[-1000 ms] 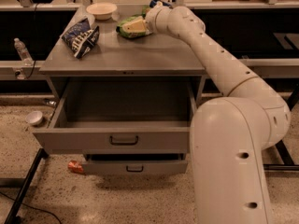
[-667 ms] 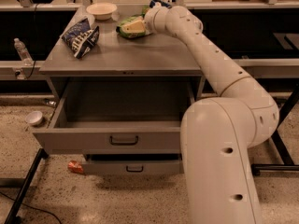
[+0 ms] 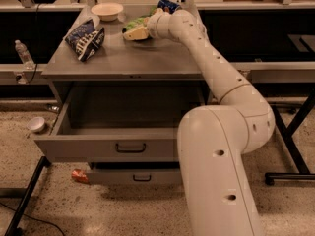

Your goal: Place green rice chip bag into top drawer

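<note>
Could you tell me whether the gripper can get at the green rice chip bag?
Probably yes: the gripper is right at the green rice chip bag on the cabinet top, nothing between them; the blue chip bag lies well aside.

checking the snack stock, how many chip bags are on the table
2: a blue-and-white bag left on the table, a green bag near its back, gripper at it; the arm may hide more.

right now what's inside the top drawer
The top drawer shows only bare floor; the arm hides its right end. The gripper is at the green rice chip bag on top.
</note>
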### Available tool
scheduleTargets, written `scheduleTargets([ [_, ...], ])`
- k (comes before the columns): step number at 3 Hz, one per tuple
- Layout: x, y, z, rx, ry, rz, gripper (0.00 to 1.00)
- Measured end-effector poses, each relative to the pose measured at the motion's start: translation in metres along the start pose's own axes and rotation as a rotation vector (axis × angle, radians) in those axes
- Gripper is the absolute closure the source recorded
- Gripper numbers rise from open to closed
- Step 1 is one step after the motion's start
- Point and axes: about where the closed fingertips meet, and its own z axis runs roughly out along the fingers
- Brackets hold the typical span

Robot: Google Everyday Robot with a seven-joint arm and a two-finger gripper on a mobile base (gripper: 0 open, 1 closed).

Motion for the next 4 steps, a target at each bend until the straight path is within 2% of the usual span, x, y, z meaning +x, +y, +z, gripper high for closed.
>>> scheduleTargets([
  [1,0.003,0.004,0.008,-0.023,-0.004,-0.008,0.25],
  [2,0.003,0.013,0.017,-0.064,-0.013,-0.030,0.57],
  [4,0.006,0.010,0.016,-0.074,-0.004,-0.038,1.00],
])
